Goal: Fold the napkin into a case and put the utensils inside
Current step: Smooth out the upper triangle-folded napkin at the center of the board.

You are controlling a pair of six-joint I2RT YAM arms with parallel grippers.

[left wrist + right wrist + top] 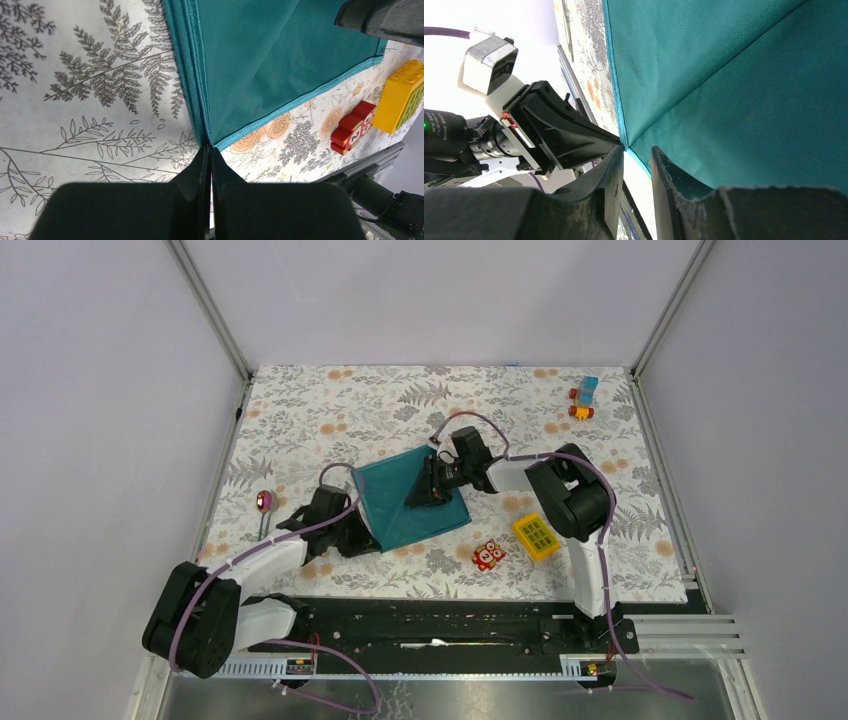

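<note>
The teal napkin [405,505] lies partly folded in the middle of the floral table. My left gripper [365,535] is at its near-left corner; in the left wrist view the gripper [210,149] is shut, with the napkin's [260,60] corner tip pinched between its tips. My right gripper [425,490] hovers over the napkin's right part. In the right wrist view the gripper [636,152] has its jaws a narrow gap apart, the napkin's [734,90] hem crossing that gap. A spoon [264,502] with a pink bowl lies left of the napkin. No finished case shows.
A red owl toy [488,555] and a yellow gridded block [536,536] sit just right of the napkin's near edge; both show in the left wrist view, the toy [352,127] and the block [400,95]. Small toy blocks [584,398] stand at the back right.
</note>
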